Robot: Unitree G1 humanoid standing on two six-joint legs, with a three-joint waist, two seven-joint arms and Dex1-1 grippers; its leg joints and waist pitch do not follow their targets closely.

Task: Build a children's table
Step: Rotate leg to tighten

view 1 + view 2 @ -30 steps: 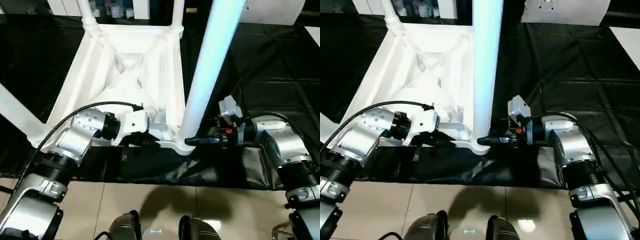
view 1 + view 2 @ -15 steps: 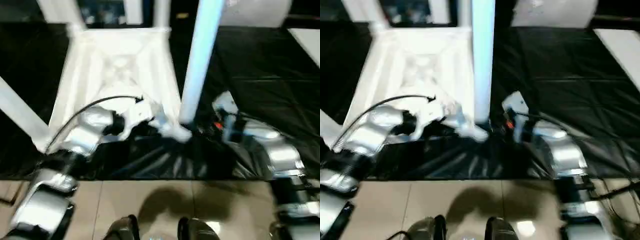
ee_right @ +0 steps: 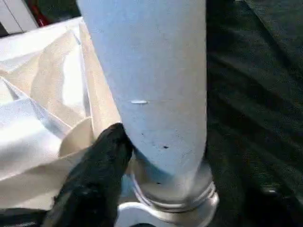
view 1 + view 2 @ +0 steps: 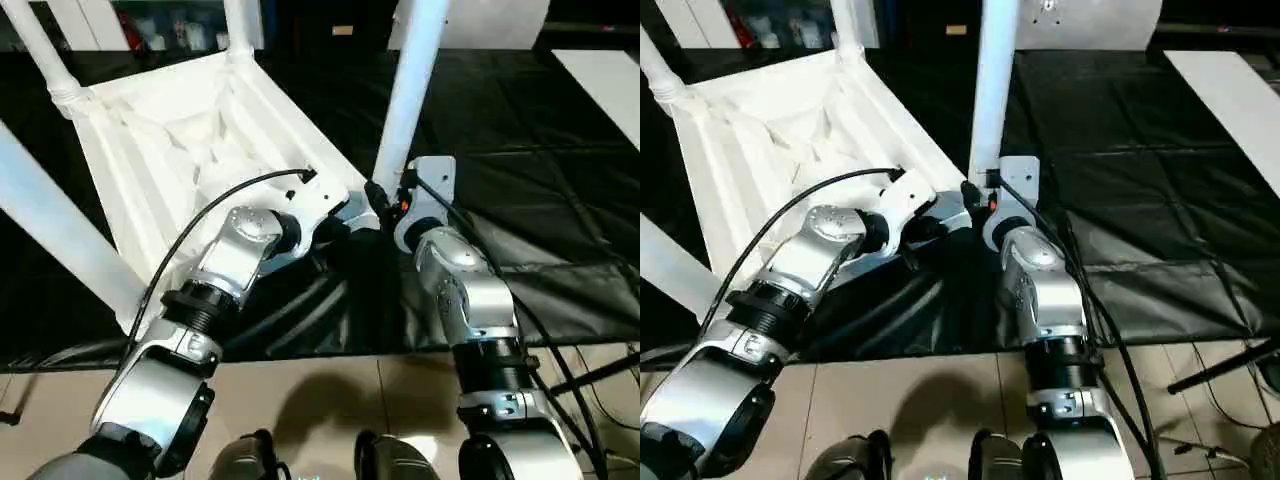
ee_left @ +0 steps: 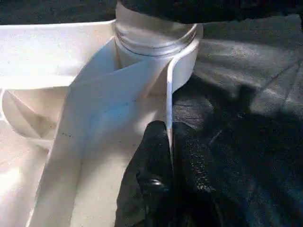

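The children's table [image 4: 190, 150] lies upside down on a black sheet [image 4: 520, 170] spread over a work table, ribbed underside up, its near right corner between the two arms. The step in hand looks like seating the last leg: three legs stand in the other corners, and the near right leg [image 4: 412, 80] rises from its round socket [image 5: 156, 40]. The left end effector [image 5: 168, 156] is pinched narrow on the thin rim wall of the top just beside that socket, steadying it. The right end effector [image 3: 102, 161] sits at the base of that leg, one black finger pressed to the tube; whether it grips or merely rests there I cannot tell. The next move probably calls for a check that the leg's collar is fully home, then a careful release without tilting the top. The plastic is smooth, glossy and white, the legs long tapered tubes with ringed collars; the sheet is crinkled and faintly shiny.
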